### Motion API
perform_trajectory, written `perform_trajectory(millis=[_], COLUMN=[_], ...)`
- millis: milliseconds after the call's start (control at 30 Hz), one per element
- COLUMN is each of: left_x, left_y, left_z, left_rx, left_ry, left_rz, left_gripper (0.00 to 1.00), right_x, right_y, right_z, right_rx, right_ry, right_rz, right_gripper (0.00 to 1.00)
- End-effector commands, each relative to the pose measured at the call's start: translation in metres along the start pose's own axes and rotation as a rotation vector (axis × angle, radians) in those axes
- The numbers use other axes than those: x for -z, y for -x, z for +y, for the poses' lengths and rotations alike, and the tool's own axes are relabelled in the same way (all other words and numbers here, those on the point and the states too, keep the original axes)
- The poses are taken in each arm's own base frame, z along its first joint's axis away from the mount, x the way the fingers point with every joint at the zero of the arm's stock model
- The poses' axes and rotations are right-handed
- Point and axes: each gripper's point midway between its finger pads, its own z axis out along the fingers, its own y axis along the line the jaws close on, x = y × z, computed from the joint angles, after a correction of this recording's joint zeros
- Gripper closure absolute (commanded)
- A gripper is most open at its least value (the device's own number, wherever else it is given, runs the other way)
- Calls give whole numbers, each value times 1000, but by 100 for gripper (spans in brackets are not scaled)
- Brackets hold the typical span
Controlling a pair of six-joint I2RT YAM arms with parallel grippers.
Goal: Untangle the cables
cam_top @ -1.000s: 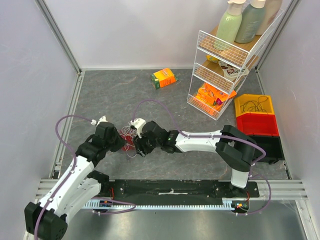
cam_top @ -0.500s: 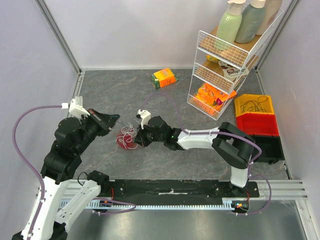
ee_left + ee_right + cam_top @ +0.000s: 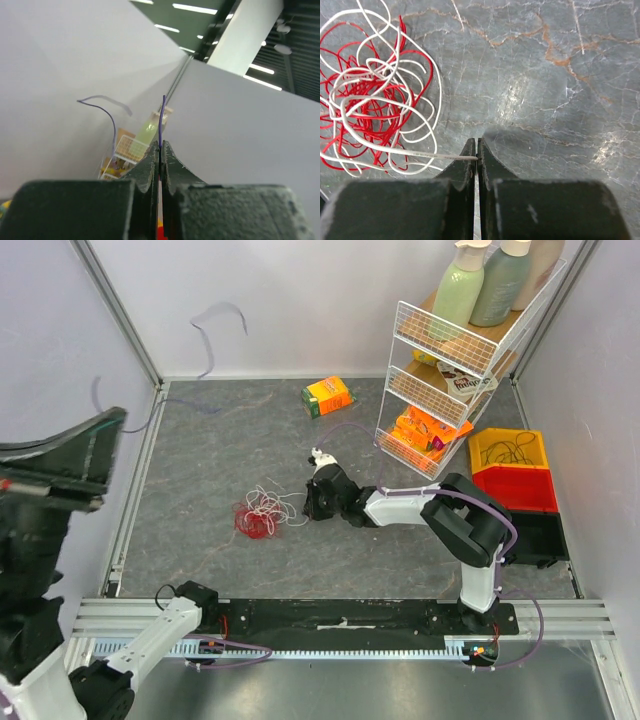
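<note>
Your left tool (image 3: 160, 147) is lifted high off the tabletop (image 3: 200, 455), close under the top camera at the left edge of that view. Its jaws are pressed together on a thin purple cable (image 3: 160, 122), which rises straight out of the tips and curls loosely through the air in front of the back wall. Your right tool (image 3: 477, 147) is down low near the middle of the tabletop with its arm stretched out flat. Its jaws are squeezed together too, pinching the very end of a white strand (image 3: 435, 156) right at the tips. That strand runs to the left into the red and white tangle (image 3: 370, 100), which lies on the tabletop just beside the right tool. There the white loops sprawl over and around a denser knot of fine red wire. Well apart from all this, at the right edge, a yellow bin (image 3: 482, 440) holds some black cables (image 3: 515, 450). A white wire rack (image 3: 440, 335) stands behind the bin, and an orange box (image 3: 328, 396) lies near the back wall.
</note>
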Motion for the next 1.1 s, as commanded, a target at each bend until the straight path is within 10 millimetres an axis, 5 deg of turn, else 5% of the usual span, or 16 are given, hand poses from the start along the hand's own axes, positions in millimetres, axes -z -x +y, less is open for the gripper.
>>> perform_trajectory(millis=[0,167,367,467,600,833,1067], left_x=[-25,-39,-53,-56,-53,-14,30], left_y=[-2,-60,-162,-217,-265,-387,-498], left_z=[1,40,69,69,64,102,111], left_rx=[-25,79,321,453,433,504,531], left_ry=[-14,77,40,-63,-68,107,175], left_rz=[17,151,391,542,638,865,1102], left_gripper=[98,98,98,98,98,98,98], right_x=[2,51,154,189,227,294,273], right_y=[4,28,45,38,30,53,42], right_z=[8,7,-54,-74,-85,-79,-78], right_rx=[74,185,235,203,121,-26,46], right_ry=[-3,-39,-342,-416,-416,-317,-322], right_rz=[16,-35,-125,-148,-222,-485,-391], right_gripper=[90,48,23,21,20,20,17])
